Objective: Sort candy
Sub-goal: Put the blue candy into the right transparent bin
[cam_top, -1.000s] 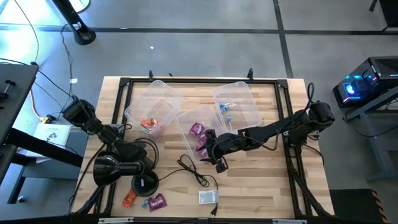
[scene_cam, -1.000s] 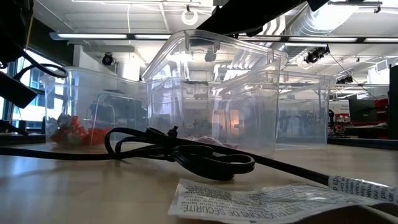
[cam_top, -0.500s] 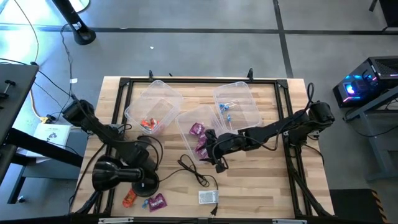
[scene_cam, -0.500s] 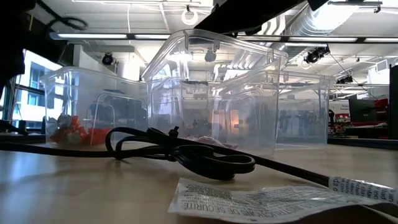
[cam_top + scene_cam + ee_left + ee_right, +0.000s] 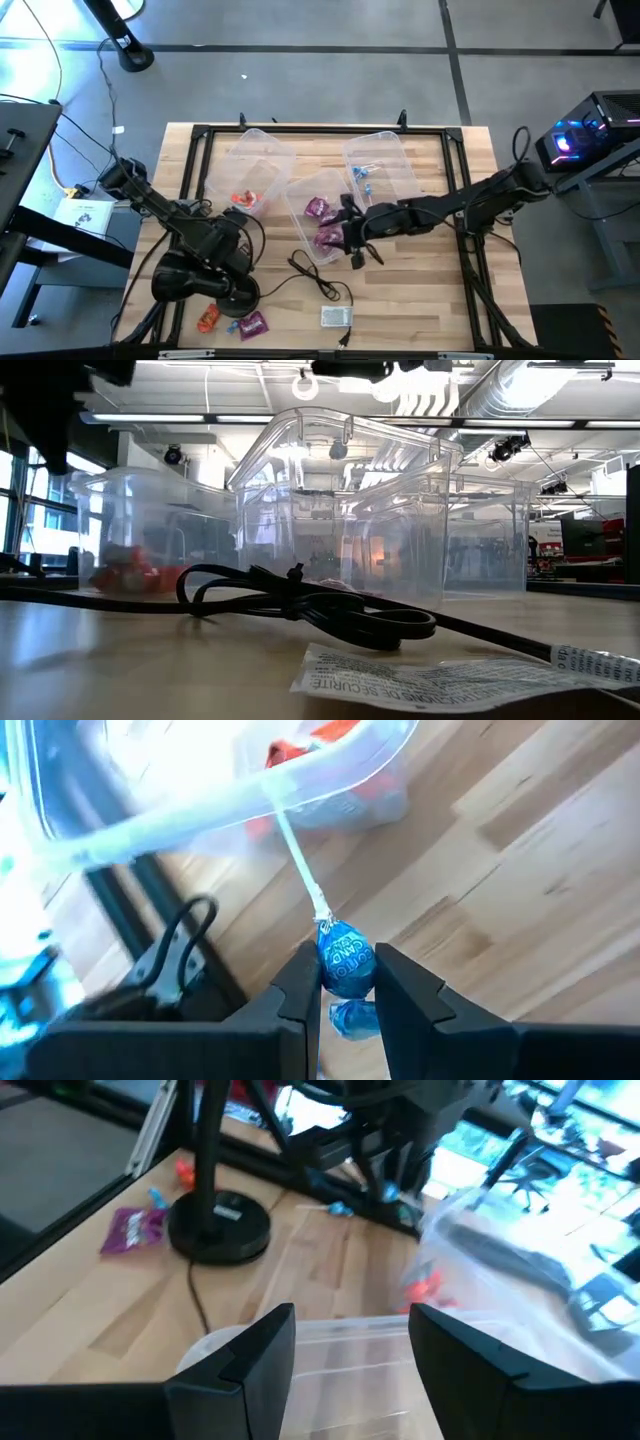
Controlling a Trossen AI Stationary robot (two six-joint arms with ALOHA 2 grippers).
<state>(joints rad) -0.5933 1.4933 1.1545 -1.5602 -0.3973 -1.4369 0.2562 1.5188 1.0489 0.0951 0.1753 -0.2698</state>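
Left gripper (image 5: 347, 982): fingers (image 5: 300, 982) pinching a blue-wrapped lollipop (image 5: 346, 958) by its head, above the wooden surface (image 5: 520, 890). White stick (image 5: 298, 862) running straight out ahead of the fingertips, long axis in line with the fingers, far end reaching the clear bin of orange-red candy (image 5: 335, 732).

Right gripper (image 5: 350, 1342): fingers (image 5: 262, 1342) about half open, nothing between them, over the rim of a clear bin (image 5: 330, 1380). Beyond the fingertips on the surface: round black base (image 5: 220, 1230), purple-magenta candy (image 5: 135, 1230), orange-red candy (image 5: 185, 1172).

Overhead: middle bin (image 5: 322, 228) with purple-magenta candy, just beside the right fingers; far bin (image 5: 380, 170) with light blue candy.
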